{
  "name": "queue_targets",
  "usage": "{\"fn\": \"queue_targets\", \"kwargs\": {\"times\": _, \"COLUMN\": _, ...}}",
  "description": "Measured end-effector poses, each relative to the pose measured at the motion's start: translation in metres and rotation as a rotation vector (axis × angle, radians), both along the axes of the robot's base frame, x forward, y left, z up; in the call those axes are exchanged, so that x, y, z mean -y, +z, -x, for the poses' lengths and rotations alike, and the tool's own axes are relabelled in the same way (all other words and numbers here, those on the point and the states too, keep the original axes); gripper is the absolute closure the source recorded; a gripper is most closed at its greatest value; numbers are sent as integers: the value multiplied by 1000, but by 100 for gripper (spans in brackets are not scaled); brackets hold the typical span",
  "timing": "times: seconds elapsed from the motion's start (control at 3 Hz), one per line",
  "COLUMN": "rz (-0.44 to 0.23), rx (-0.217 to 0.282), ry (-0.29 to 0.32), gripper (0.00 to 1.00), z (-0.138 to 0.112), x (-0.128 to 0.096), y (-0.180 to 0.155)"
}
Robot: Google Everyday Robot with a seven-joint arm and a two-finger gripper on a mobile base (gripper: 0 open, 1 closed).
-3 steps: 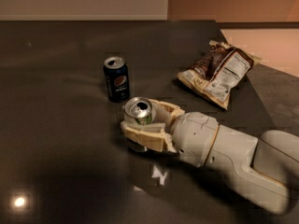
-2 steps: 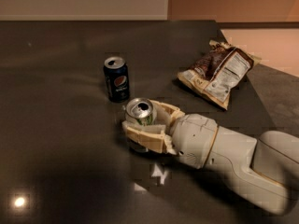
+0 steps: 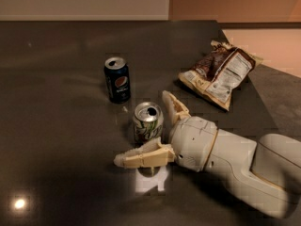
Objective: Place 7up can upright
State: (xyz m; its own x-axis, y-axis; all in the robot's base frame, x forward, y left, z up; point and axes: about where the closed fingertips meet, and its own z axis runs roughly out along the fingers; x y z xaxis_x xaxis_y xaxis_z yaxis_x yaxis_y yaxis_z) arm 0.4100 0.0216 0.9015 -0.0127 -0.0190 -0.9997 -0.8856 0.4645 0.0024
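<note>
Tool (image 3: pixel 141 128) has spread apart, releasing the upright 7up can (image 3: pixel 148 120) it clamped earlier.

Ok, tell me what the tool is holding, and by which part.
Nothing is held. The tool is open low over the table, its fingers spread either side of the upright 7up can, not clamped on it.

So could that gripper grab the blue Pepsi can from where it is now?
Probably not straight away: the open gripper straddles the upright 7up can, which stands between it and the Pepsi can. It would likely have to pull back first.
</note>
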Motion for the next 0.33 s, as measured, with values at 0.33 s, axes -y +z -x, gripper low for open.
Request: {"fn": "queue_targets", "kwargs": {"times": 0.33, "rz": 0, "rx": 0, "ry": 0, "gripper": 0, "z": 0, "x": 0, "y": 0}}
